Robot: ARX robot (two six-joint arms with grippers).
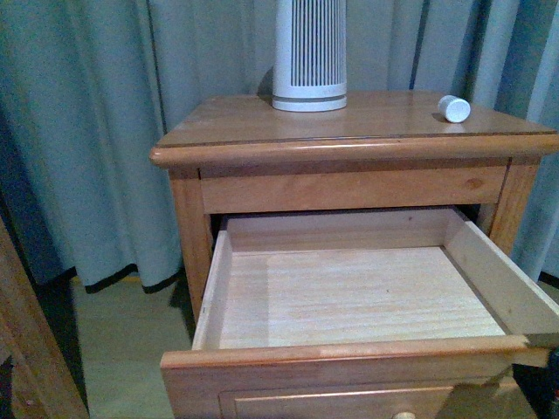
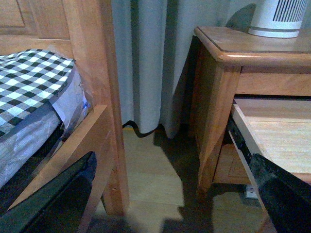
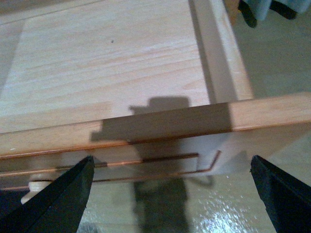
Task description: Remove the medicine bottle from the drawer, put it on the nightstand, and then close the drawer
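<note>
Front view: camera set before the nightstand (image 1: 349,131), slightly above its top, looking straight at it and down into the open drawer (image 1: 349,297); curtain (image 1: 87,131) behind. The drawer front is cut off at the lower edge, so the camera stands close.

Left wrist view: camera low, off the nightstand's (image 2: 252,53) left side, looking along the floor (image 2: 150,170) toward the curtain (image 2: 146,63), between the bed frame (image 2: 92,73) and the cabinet.

Right wrist view: camera very near, above the drawer's front board (image 3: 160,124), looking steeply down over it into the pale drawer bottom (image 3: 107,63).

Shared: all three views include the open drawer (image 2: 277,136); front and left wrist views share the nightstand top and ribbed white device (image 1: 309,52) (image 2: 279,17).
</note>
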